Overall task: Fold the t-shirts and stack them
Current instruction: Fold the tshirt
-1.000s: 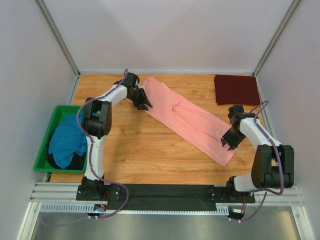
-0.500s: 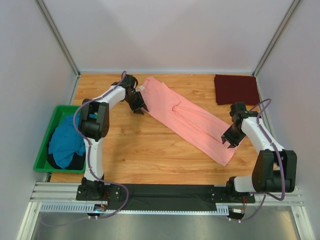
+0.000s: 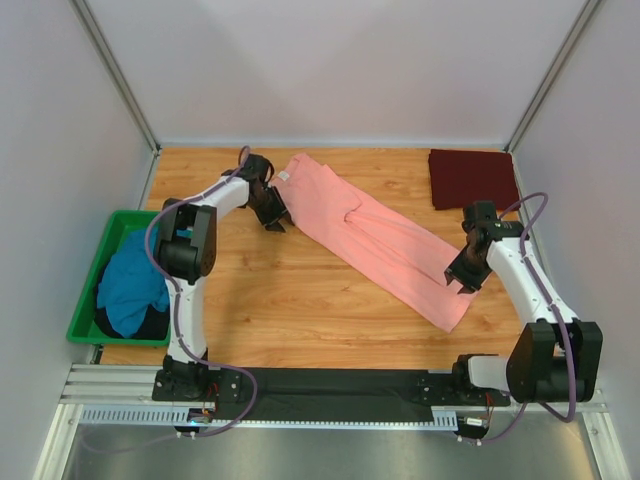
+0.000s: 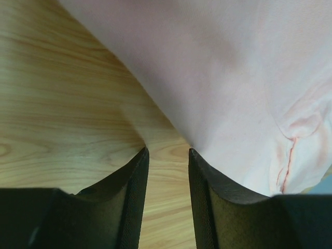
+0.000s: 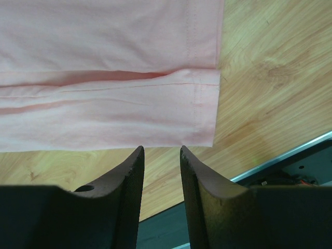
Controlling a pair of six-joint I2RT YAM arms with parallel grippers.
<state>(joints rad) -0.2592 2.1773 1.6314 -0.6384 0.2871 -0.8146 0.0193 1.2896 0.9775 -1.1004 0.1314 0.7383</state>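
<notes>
The salmon-pink t-shirt (image 3: 375,240) lies folded into a long strip, running diagonally from back left to front right. My left gripper (image 3: 277,216) is open and empty beside the strip's left edge near the collar end; in the left wrist view the gripper (image 4: 167,150) has bare wood between its fingers and the pink cloth (image 4: 223,78) just ahead. My right gripper (image 3: 460,279) is open and empty at the strip's right edge near the hem (image 5: 207,109); it also shows in the right wrist view (image 5: 161,149). The maroon t-shirt (image 3: 472,178) lies folded at back right. The teal-blue t-shirt (image 3: 130,283) is bunched in the bin.
A green plastic bin (image 3: 92,262) stands at the table's left edge. Grey walls and metal posts enclose the table on three sides. The black base rail (image 3: 340,385) runs along the near edge.
My left gripper has drawn back a little to the left off the shirt's edge. My right arm has shifted slightly to the right. The pink shirt has not moved.
</notes>
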